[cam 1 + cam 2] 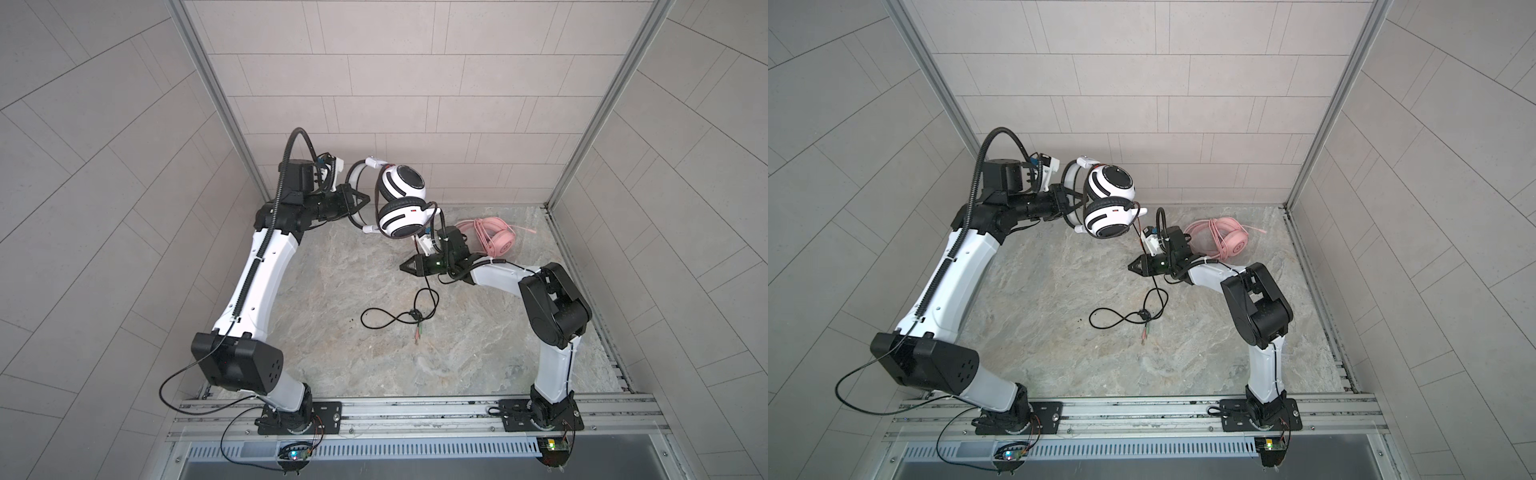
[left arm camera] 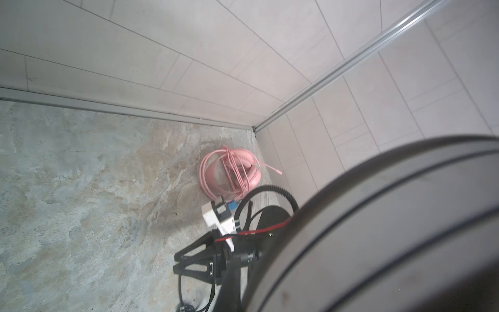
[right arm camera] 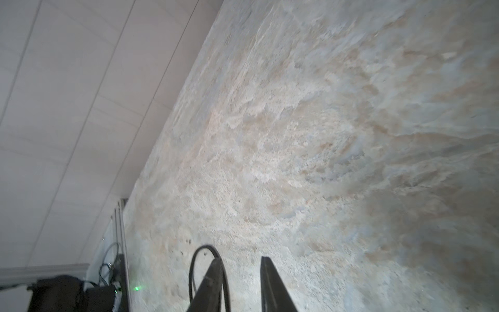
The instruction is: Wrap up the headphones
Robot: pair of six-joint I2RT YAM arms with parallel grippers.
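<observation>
On the left, the left gripper (image 1: pixel 360 200) was clamped on the headband of the striped headset (image 1: pixel 403 187), holding it above the table (image 1: pixel 332 332), its black cable (image 1: pixel 399 318) trailing down into a loose tangle there. The right gripper (image 3: pixel 239 259) stood narrowly parted on nothing, the cable just beside one finger; only the right wrist view showed that gap. Far right, the pink headset (image 2: pixel 232 173) lay by the corner, its cord wound round it, plainest from the left wrist
</observation>
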